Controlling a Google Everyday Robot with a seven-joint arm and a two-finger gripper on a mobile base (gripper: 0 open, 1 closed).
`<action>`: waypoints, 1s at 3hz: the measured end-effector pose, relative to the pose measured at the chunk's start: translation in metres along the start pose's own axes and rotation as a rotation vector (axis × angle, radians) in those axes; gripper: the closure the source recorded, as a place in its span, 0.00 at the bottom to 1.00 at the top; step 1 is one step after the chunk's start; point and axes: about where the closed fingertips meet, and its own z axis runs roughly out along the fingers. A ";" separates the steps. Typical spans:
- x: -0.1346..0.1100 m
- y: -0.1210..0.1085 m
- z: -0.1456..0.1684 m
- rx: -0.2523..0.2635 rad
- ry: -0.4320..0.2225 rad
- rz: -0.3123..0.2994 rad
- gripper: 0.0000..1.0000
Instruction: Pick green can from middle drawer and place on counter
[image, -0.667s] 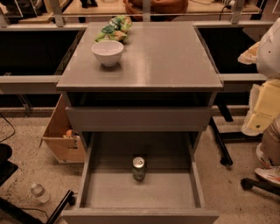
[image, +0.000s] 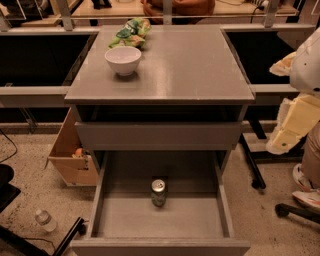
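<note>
First, your claw (image: 295, 125) hangs beyond the right edge of the tabletop (image: 190, 65); it is spread open. Come from above onto the green can (image: 158, 193), upright in the middle drawer (image: 125, 220).

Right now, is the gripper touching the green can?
Apart. Camera view shows the gripper at the right edge, beside the counter; the green can stands alone in the middle drawer.
</note>
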 end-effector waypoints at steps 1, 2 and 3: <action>-0.008 0.013 0.086 -0.091 -0.239 0.144 0.00; -0.022 0.044 0.150 -0.167 -0.413 0.240 0.00; -0.039 0.070 0.193 -0.162 -0.576 0.266 0.00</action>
